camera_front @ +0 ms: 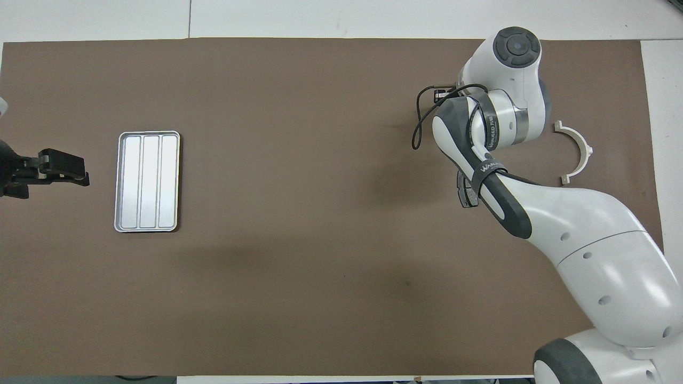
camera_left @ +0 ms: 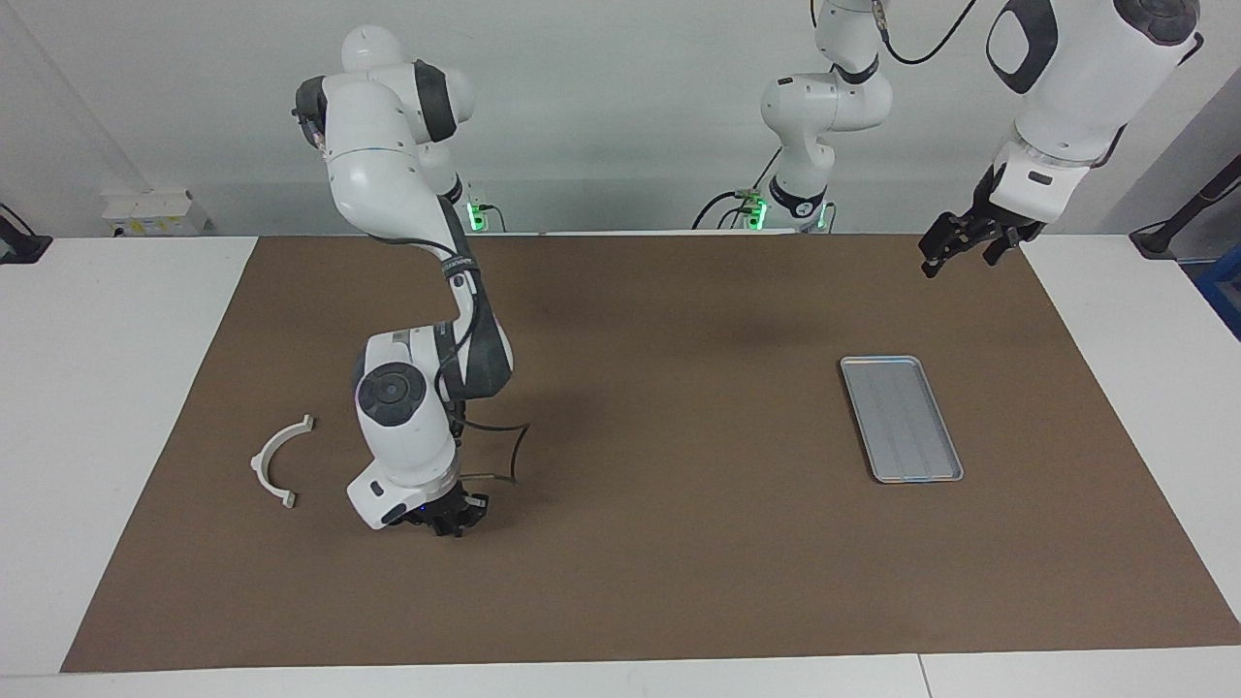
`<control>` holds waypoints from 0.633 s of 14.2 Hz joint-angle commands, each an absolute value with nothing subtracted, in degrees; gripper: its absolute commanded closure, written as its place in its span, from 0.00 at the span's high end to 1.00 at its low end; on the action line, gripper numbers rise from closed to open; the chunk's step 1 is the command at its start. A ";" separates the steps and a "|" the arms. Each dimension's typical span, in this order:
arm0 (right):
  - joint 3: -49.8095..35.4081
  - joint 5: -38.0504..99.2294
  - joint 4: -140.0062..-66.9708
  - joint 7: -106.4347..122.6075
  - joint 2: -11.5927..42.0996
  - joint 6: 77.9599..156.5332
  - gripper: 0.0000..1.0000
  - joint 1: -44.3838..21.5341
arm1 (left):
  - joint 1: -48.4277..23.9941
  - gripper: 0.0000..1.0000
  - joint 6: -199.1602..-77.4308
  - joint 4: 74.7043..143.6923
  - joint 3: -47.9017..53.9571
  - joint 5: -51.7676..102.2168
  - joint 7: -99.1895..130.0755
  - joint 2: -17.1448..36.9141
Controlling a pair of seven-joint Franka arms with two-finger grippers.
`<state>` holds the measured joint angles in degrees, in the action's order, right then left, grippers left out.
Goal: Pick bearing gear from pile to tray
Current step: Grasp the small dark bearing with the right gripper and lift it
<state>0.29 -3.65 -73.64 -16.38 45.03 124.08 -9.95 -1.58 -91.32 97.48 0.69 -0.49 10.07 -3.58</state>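
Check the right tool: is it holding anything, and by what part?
Cannot be told. The right tool is shut low at the brown mat, but whatever sits between its fingertips is hidden. The left tool holds nothing.

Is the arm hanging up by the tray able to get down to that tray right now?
Probably yes. The left gripper hangs open in the air, holding nothing, toward the tray's end of the brown mat. Nothing lies in the tray or stands between them.
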 commanded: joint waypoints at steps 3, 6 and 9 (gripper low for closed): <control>-0.09 -3.16 -73.13 -17.31 46.05 125.34 0.00 -9.23 | -1.14 1.00 -90.79 97.65 0.97 -0.18 9.67 -4.13; -0.26 -4.13 -71.12 -16.79 45.62 117.81 0.00 -9.32 | -1.14 1.00 -90.88 97.65 0.97 -0.18 9.67 -4.13; -0.44 -4.22 -65.49 -16.61 43.61 106.12 0.00 -10.02 | -1.14 1.00 -90.88 97.65 0.97 -0.18 9.67 -4.13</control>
<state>0.24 -3.65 -69.50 -16.38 44.87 112.94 -9.99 -1.58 -91.32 97.48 0.69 -0.49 10.07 -3.58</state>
